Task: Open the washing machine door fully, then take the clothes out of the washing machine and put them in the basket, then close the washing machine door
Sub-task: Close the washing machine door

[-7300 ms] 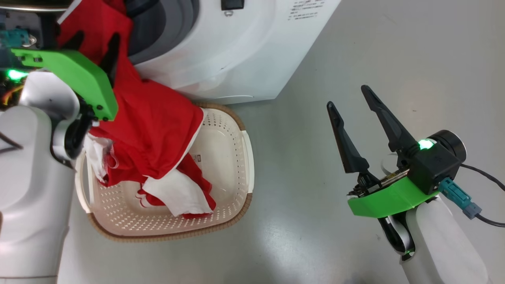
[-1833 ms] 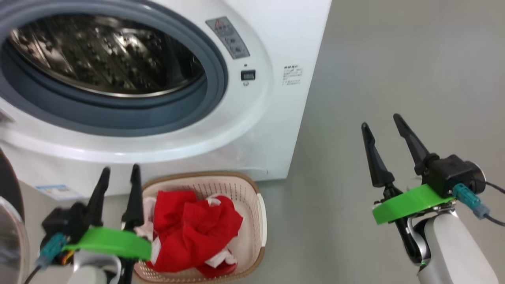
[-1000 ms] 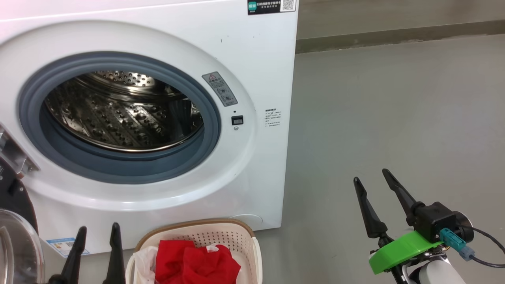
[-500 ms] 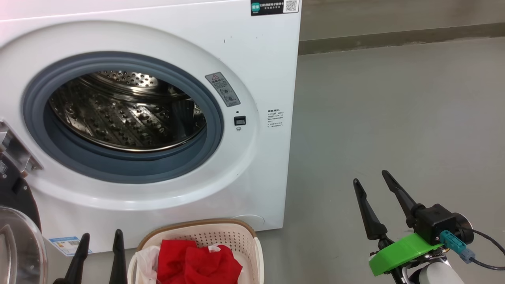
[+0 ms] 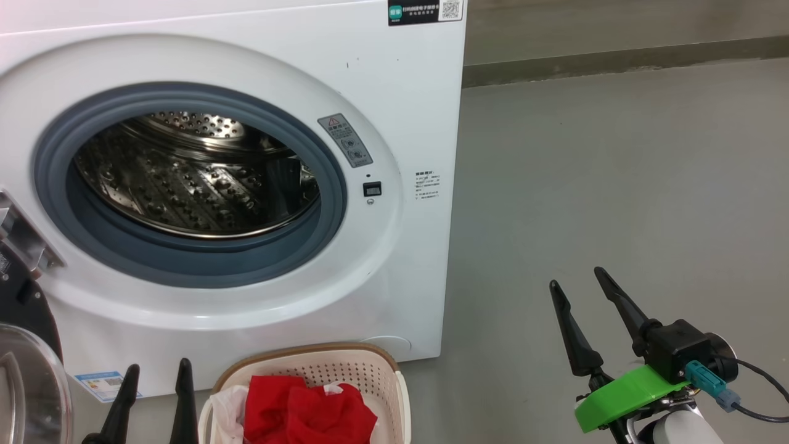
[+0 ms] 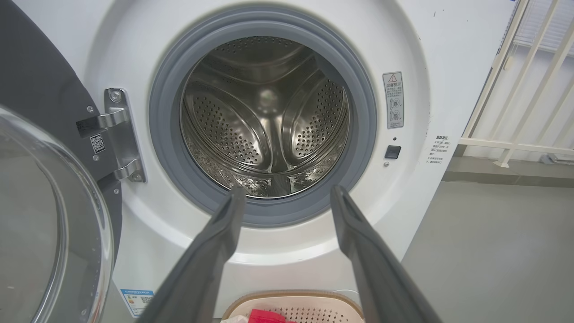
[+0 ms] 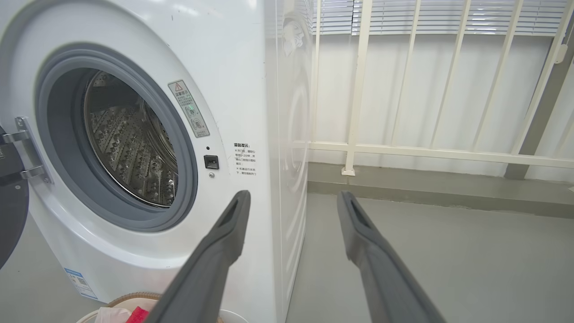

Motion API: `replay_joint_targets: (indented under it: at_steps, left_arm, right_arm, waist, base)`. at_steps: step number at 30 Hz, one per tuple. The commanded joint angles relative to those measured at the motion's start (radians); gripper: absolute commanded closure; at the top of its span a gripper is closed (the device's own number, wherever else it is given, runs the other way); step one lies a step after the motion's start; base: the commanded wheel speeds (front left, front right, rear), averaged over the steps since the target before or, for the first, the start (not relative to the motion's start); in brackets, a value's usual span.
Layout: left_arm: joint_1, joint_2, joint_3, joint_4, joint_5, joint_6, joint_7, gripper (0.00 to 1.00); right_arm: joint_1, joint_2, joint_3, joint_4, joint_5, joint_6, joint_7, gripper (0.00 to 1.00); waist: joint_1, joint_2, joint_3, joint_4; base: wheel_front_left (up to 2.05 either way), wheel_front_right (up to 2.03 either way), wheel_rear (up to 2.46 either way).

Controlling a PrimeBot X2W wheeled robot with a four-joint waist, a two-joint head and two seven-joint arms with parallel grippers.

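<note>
The white washing machine [image 5: 407,92] [image 6: 421,54] [image 7: 233,58] faces me with its steel drum [image 5: 197,172] [image 6: 267,116] bare inside. Its door [image 5: 24,370] [image 6: 49,224] hangs swung open at the left on a metal hinge [image 6: 119,134]. Red and white clothes [image 5: 308,413] [image 6: 264,316] lie in the cream basket [image 5: 345,364] [image 6: 296,300] on the floor below the opening. My left gripper [image 5: 157,373] [image 6: 284,197] is open and holds nothing, just left of the basket. Over bare floor at the right, my right gripper [image 5: 576,277] [image 7: 291,199] stands open with nothing in it.
Grey floor [image 5: 616,172] stretches to the right of the machine. A white railing [image 7: 403,148] and a wall base [image 5: 616,55] close it off behind. The open door takes up the space at the lower left.
Over the last second the view only wobbled slightly; both grippers stay open. Before that the clothes dropped from my left gripper into the basket and the camera rose to face the drum.
</note>
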Motion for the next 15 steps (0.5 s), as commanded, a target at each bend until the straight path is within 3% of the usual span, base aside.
replay_joint_targets:
  at_steps: [1, 7, 15]
  left_arm:
    - [-0.018, 0.017, 0.031, -0.031, 0.000, 0.007, 0.001, 0.00]
    - [-0.013, 0.019, 0.025, -0.038, 0.000, 0.011, 0.004, 0.00]
    - [-0.012, 0.019, 0.014, -0.058, -0.006, 0.002, -0.006, 0.00]
  right_arm:
    - [-0.016, 0.001, 0.027, -0.023, 0.010, 0.006, -0.006, 0.00]
    - [-0.015, 0.001, 0.029, -0.021, 0.008, 0.006, -0.006, 0.00]
    - [-0.014, 0.001, 0.033, -0.022, 0.006, 0.006, -0.006, 0.00]
  waist:
    - [0.0000, 0.0000, -0.001, 0.000]
    - [0.0000, 0.0000, -0.005, -0.002]
    - [0.0000, 0.0000, -0.003, 0.002]
  base:
    - [-0.75, 0.75, 0.00]
    - [-1.24, 1.24, 0.00]
    - [-1.93, 1.93, 0.00]
